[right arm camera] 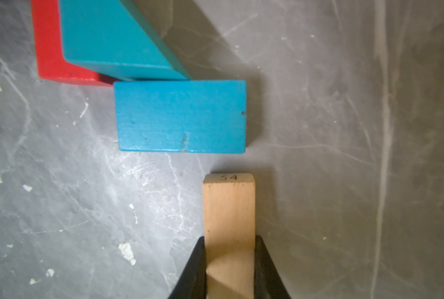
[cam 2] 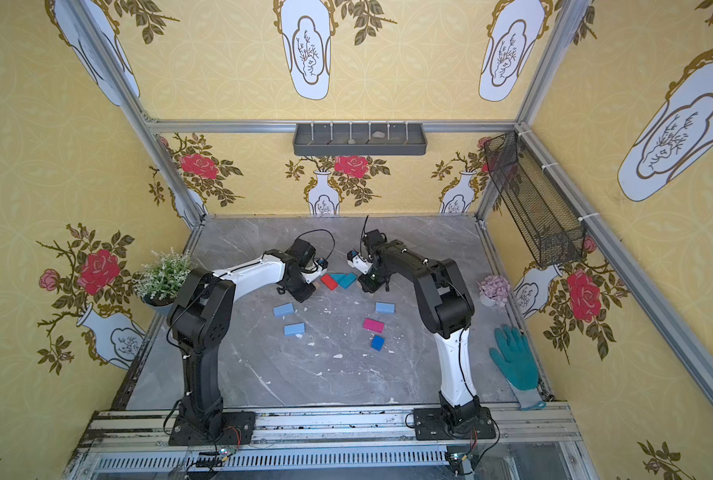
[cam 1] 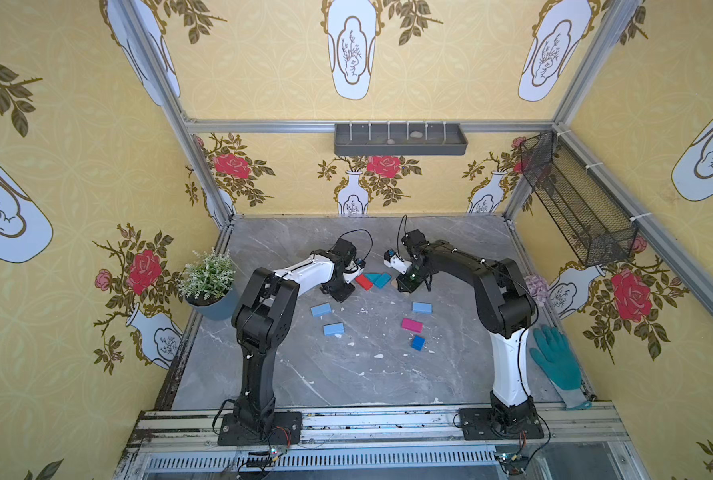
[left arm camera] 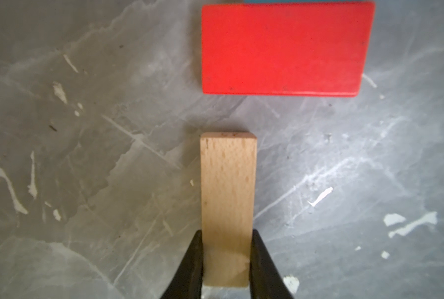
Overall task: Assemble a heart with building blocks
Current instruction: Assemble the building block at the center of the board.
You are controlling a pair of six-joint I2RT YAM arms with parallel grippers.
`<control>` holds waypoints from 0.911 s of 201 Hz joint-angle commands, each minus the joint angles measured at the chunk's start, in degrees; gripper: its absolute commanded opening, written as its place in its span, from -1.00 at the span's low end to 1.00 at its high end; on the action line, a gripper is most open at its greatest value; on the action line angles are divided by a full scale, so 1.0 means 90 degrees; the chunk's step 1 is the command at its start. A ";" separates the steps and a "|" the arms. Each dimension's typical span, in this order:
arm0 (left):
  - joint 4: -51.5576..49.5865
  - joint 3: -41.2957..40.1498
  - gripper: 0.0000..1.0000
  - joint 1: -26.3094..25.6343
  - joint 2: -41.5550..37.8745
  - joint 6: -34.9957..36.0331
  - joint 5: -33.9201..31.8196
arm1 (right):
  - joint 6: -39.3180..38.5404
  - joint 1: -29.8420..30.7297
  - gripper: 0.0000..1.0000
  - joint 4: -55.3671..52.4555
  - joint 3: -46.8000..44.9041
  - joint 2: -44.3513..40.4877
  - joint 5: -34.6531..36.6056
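A red block point(cam 1: 363, 281), a teal triangle point(cam 1: 373, 277) and a teal rectangle point(cam 1: 383, 279) lie touching at mid-table. My left gripper point(left arm camera: 226, 238) is shut on a tan wood block point(left arm camera: 227, 194), held just short of the red block point(left arm camera: 283, 49). My right gripper point(right arm camera: 230, 240) is shut on another tan block point(right arm camera: 228, 207) whose end sits close to the teal rectangle point(right arm camera: 182, 116). Three light blue blocks point(cam 1: 320, 309) point(cam 1: 333, 329) point(cam 1: 422, 307), a magenta block point(cam 1: 412, 325) and a dark-blue cube point(cam 1: 417, 342) lie loose nearer the front.
A potted plant point(cam 1: 209, 278) stands at the table's left edge. A green glove point(cam 1: 556, 365) and a purple flower ornament point(cam 1: 536, 286) lie at the right edge. A mesh basket point(cam 1: 575, 199) and a grey shelf point(cam 1: 400, 139) hang on the walls.
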 commanded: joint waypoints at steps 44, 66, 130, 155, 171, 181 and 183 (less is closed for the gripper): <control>-0.0003 0.0056 -0.51 0.0006 0.0120 0.0305 0.0080 | -0.0148 0.0040 -0.75 -0.0164 0.0081 0.0100 0.0129; -0.0036 0.0103 -0.51 0.0006 0.0154 0.0392 0.0086 | -0.0157 0.0055 -0.75 -0.0170 0.0070 0.0092 0.0149; -0.0115 0.0339 -0.51 0.0006 0.0276 0.0404 0.0096 | -0.0158 0.0084 -0.75 -0.0168 0.0124 0.0129 0.0179; -0.0115 0.0357 -0.51 0.0006 0.0292 0.0408 0.0096 | -0.0158 0.0093 -0.75 -0.0169 0.0161 0.0153 0.0177; -0.0118 0.0359 -0.51 0.0006 0.0287 0.0390 0.0096 | -0.0148 0.0094 -0.75 -0.0174 0.0191 0.0164 0.0165; -0.0115 0.0354 -0.52 0.0006 0.0288 0.0386 0.0096 | -0.0153 0.0104 -0.75 -0.0179 0.0201 0.0177 0.0157; -0.0115 0.0350 -0.52 0.0006 0.0287 0.0388 0.0096 | -0.0154 0.0104 -0.75 -0.0179 0.0202 0.0178 0.0158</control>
